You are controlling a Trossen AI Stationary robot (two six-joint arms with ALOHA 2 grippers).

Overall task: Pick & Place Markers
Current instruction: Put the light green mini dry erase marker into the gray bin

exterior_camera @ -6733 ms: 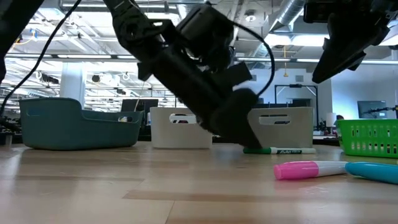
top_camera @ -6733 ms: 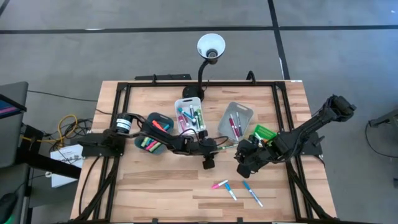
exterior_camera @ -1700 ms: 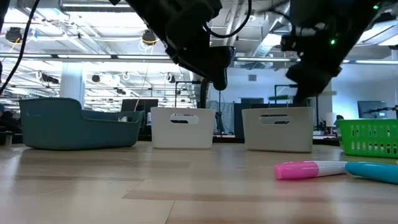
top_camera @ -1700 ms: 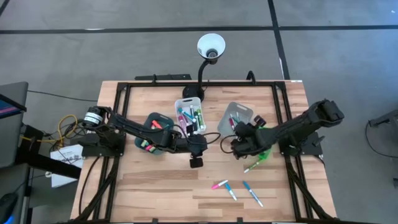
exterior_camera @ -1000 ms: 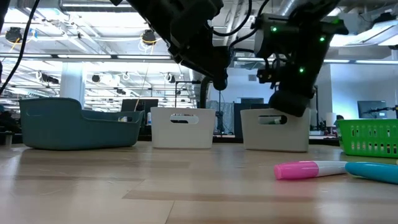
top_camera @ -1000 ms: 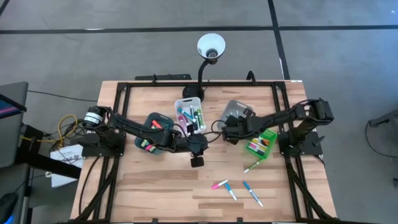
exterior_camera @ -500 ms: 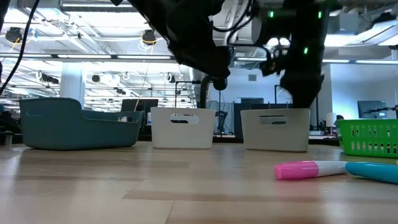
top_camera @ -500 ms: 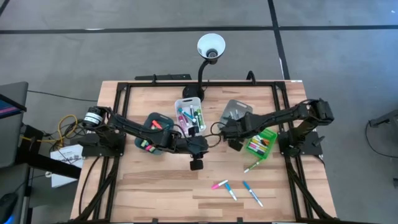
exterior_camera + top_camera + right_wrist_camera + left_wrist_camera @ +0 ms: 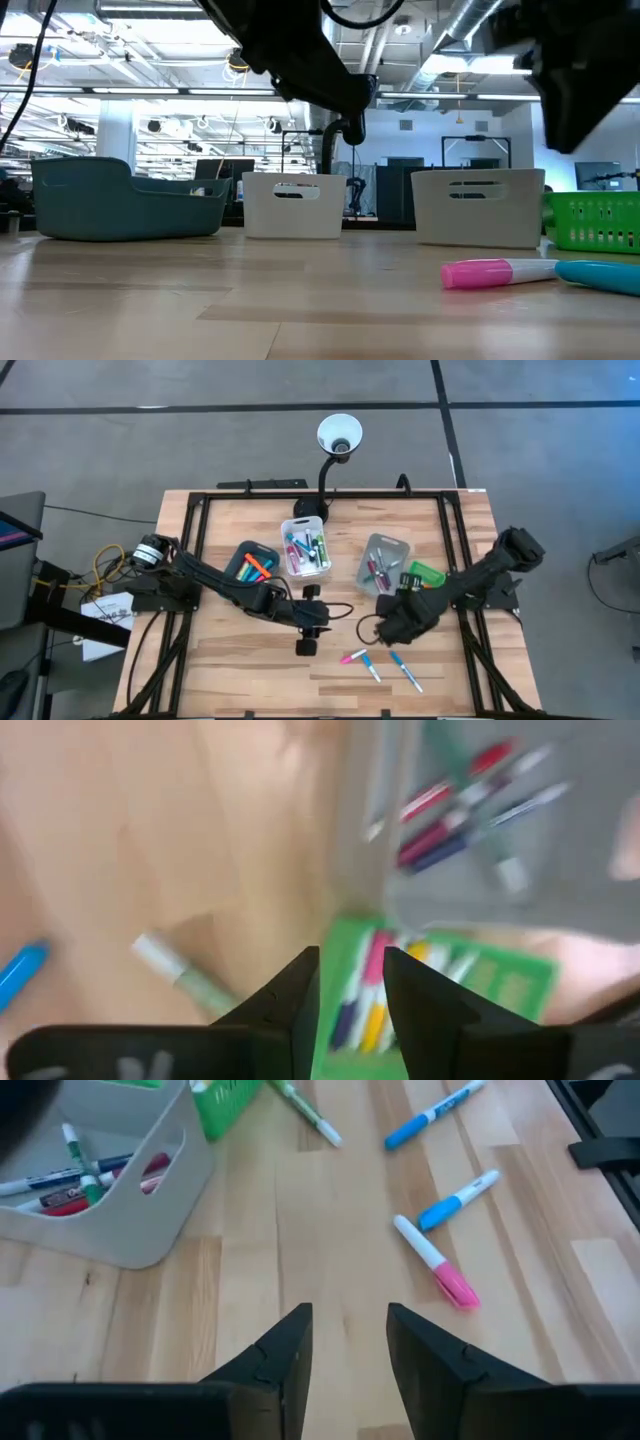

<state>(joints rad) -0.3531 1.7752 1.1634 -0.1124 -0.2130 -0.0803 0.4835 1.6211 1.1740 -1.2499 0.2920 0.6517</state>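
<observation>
Three loose markers lie flat near the table's front edge: a pink-capped one (image 9: 352,656) (image 9: 435,1265) and two blue ones (image 9: 372,668) (image 9: 405,671). A green marker (image 9: 305,1110) (image 9: 185,975) lies by the green bin (image 9: 427,574). More markers fill the teal (image 9: 255,565), white (image 9: 305,547) and grey (image 9: 383,560) bins. My left gripper (image 9: 322,622) (image 9: 345,1350) hovers open over bare wood to the left of the loose markers. My right gripper (image 9: 388,628) (image 9: 350,990) hangs open above the green marker, pointing steeply down. Neither holds anything.
A black gooseneck lamp (image 9: 338,435) stands at the table's far edge. A black frame (image 9: 300,495) runs around the tabletop. Bare wood (image 9: 250,670) spreads at the near left.
My right gripper has turned and hangs above the green marker. The grey bin has shifted a little nearer. My left gripper has moved toward the near edge, its arm still partly covering the teal bin.
</observation>
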